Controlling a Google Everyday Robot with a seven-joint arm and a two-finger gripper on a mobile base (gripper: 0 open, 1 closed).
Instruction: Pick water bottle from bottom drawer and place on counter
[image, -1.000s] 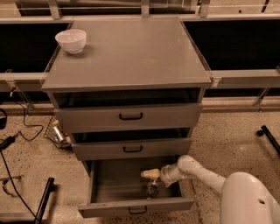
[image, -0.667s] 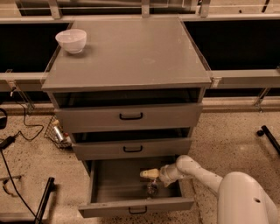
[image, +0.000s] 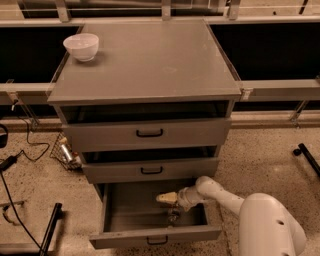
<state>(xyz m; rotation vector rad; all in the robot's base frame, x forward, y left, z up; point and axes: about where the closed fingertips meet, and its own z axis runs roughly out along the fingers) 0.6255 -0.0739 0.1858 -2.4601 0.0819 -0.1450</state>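
Note:
The bottom drawer (image: 120, 237) is pulled out wide under the two shallower drawers. A small clear object, apparently the water bottle (image: 173, 215), stands inside it toward the right, dim in the drawer's shadow. My gripper (image: 167, 198) reaches into the drawer from the right on the white arm (image: 220, 196). Its cream tip points left, just above the bottle's top. Whether it touches the bottle does not show. The grey counter (image: 150, 60) tops the cabinet.
A white bowl (image: 81, 46) sits on the counter's far left corner. The top drawer (image: 150, 133) and middle drawer (image: 150, 170) stand slightly ajar. A wire basket (image: 65, 152) and cables (image: 20, 150) lie on the floor at left. A black bar (image: 307, 156) lies at right.
The gripper has shifted slightly left over the bottle inside the drawer. The bottle and drawers have not moved.

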